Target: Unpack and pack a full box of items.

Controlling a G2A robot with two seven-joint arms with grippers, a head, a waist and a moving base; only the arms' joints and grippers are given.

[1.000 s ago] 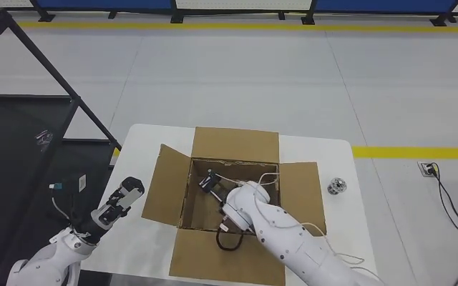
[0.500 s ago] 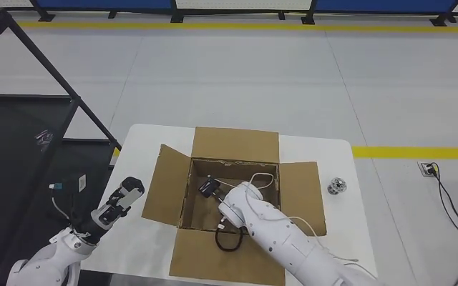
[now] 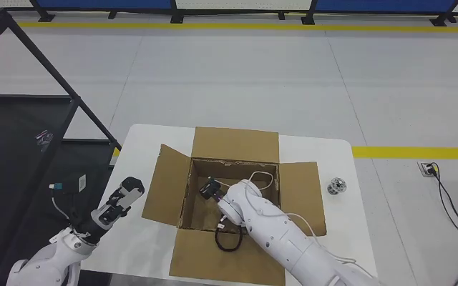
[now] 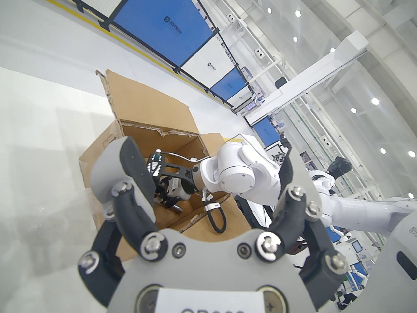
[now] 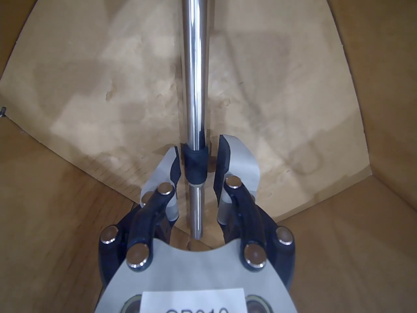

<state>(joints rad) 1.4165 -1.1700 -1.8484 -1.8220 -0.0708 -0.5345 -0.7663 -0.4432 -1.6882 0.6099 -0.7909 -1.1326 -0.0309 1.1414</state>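
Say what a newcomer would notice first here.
The open cardboard box in the middle of the white table, with the right arm down inside it. In the box, the right claw straddles a shiny metal rod, pads either side of its black band with gaps showing. The left claw hangs wide open at the table's left edge.

The gripper (image 5: 197,156) sits deep inside a cardboard box (image 5: 378,82), its fingers (image 5: 240,161) on either side of a shiny metal rod (image 5: 194,50). The rod extends away from the gripper over the creased box bottom. A black band (image 5: 194,164) around the rod lies between the pads, with a slim gap on each side.
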